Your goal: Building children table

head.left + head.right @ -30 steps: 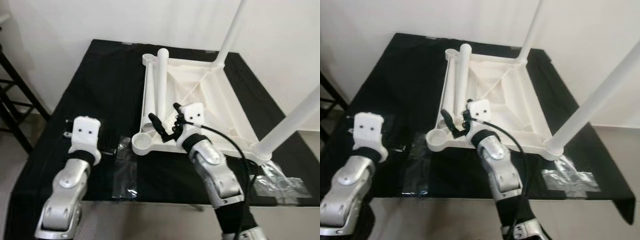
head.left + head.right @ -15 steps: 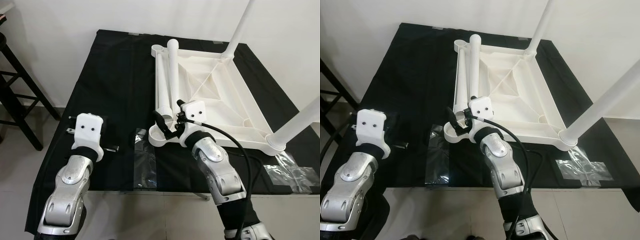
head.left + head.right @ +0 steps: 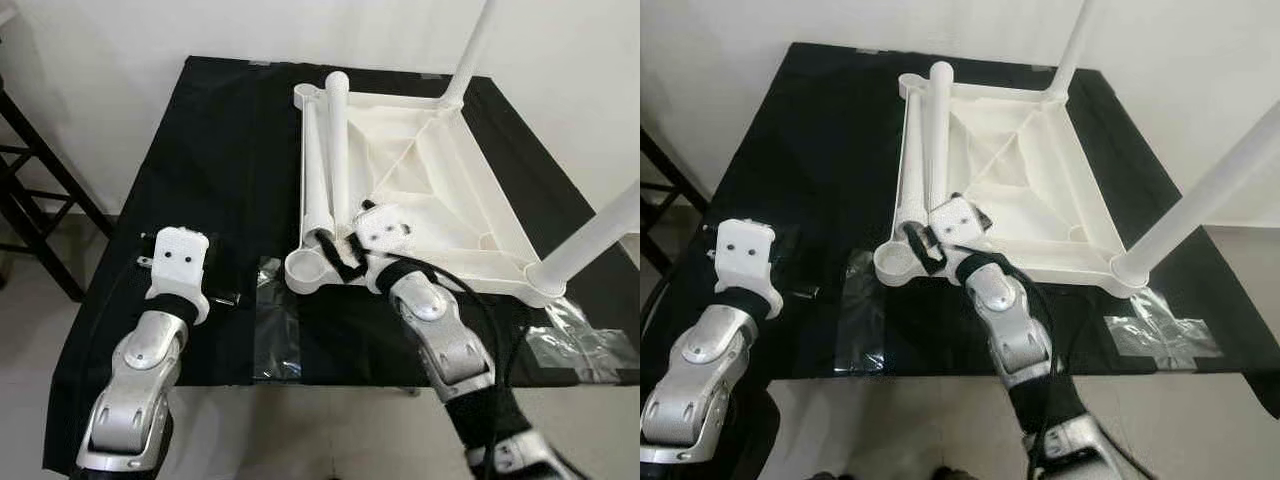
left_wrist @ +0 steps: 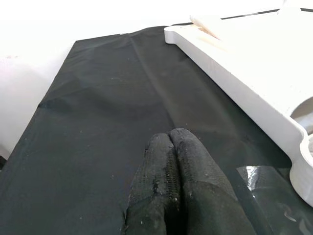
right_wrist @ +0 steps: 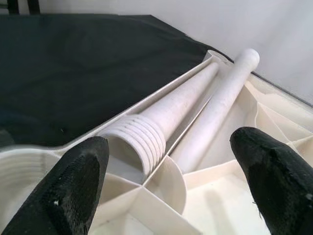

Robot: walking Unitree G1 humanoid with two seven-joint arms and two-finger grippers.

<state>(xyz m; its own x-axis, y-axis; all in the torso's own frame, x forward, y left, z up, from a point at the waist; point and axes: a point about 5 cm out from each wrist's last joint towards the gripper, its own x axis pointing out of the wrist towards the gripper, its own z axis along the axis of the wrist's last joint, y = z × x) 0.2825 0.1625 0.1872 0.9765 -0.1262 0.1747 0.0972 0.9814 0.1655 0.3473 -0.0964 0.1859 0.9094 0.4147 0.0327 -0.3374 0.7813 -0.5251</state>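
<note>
A white children's table top lies upside down on a black-covered surface. Two white legs stand upright in its far-right corner and near-right corner. Two loose legs lie side by side inside its left edge. My right gripper is open at the near-left corner, beside the empty socket. Its fingers straddle the threaded leg end without touching it. Left of the table, my left gripper hovers shut and empty above the cloth.
Strips of clear tape are stuck on the cloth near the front, one left of centre and one at the right. A black stool frame stands on the floor to the left. A white wall runs behind and to the right.
The head camera has shifted, so the whole scene sits differently. My right gripper has edged down toward the loose legs' near ends, still open. The left arm has shifted a little at the same height.
</note>
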